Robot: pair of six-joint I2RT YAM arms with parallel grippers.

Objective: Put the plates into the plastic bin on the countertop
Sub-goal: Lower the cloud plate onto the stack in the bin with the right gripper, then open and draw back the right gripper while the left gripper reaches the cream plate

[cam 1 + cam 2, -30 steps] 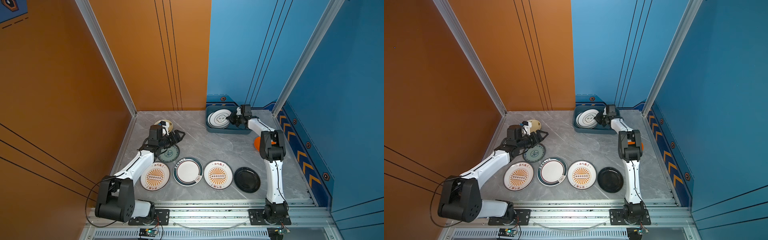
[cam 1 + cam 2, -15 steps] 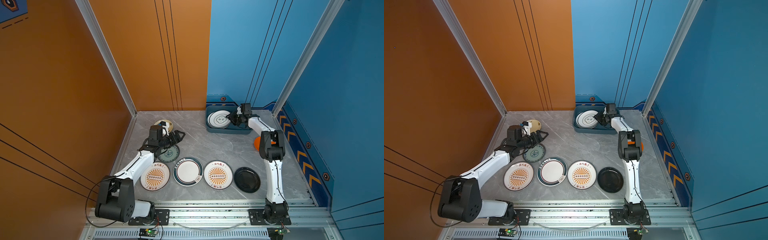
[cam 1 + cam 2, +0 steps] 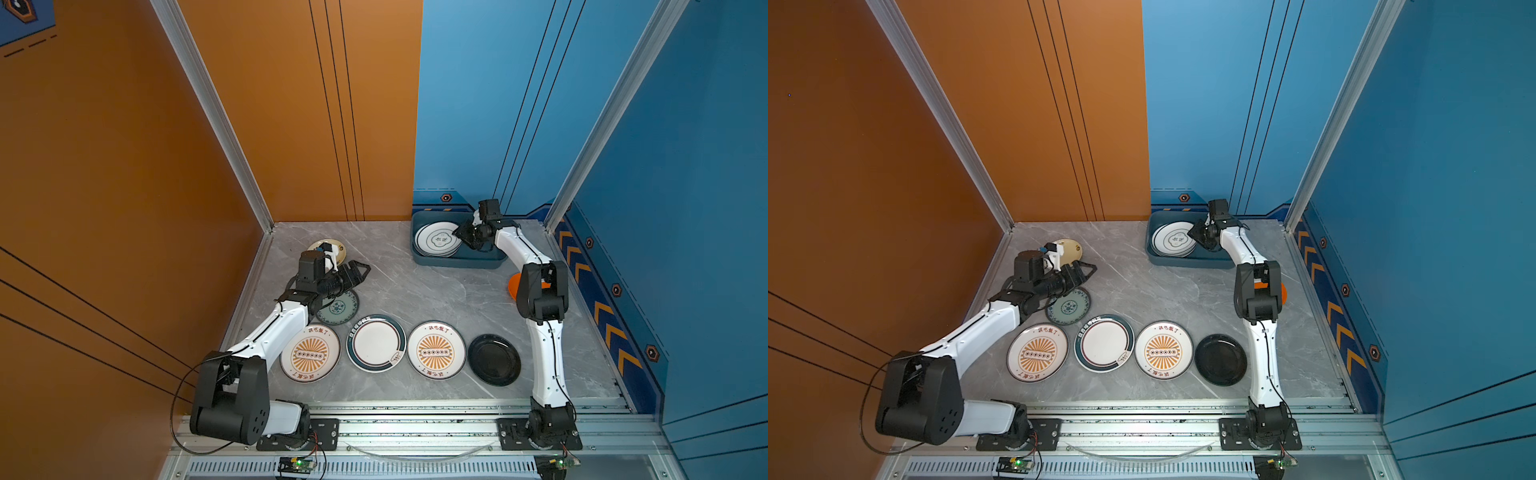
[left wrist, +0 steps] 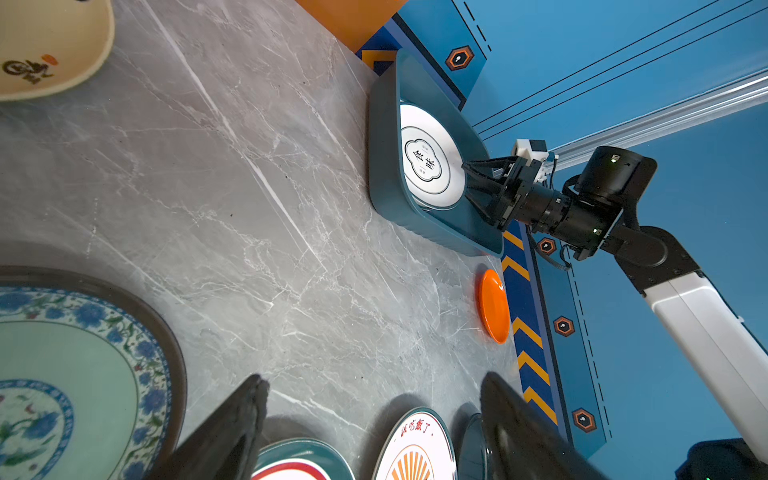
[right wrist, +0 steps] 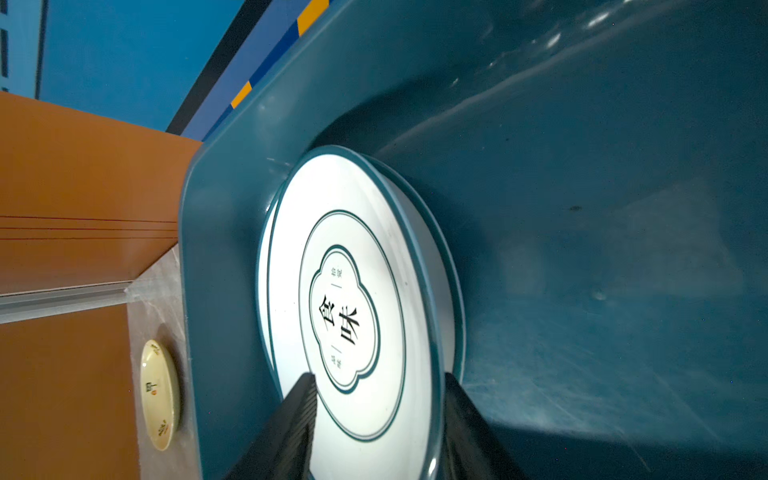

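Releasing looks like the step in hand: the right gripper (image 3: pixel 460 233) stands spread astride the rim of the white plate (image 3: pixel 438 240), which lies on a stack in the bin (image 3: pixel 457 262) at the counter's (image 3: pixel 415 291) back edge. The left gripper (image 3: pixel 365 274), spread and empty, hovers over the patterned plate (image 3: pixel 338 309) near the left edge. Next, I judge, it must lower and pinch that rim.

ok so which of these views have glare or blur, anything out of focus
Right wrist view: the white emblem plate is bright, nearly washed out, the plastic bin wall carries glare streaks, fingers of the right gripper are soft. Left wrist view: fingers of the left gripper are dark blurs, the countertop sharp. Both top views: even light, crisp.
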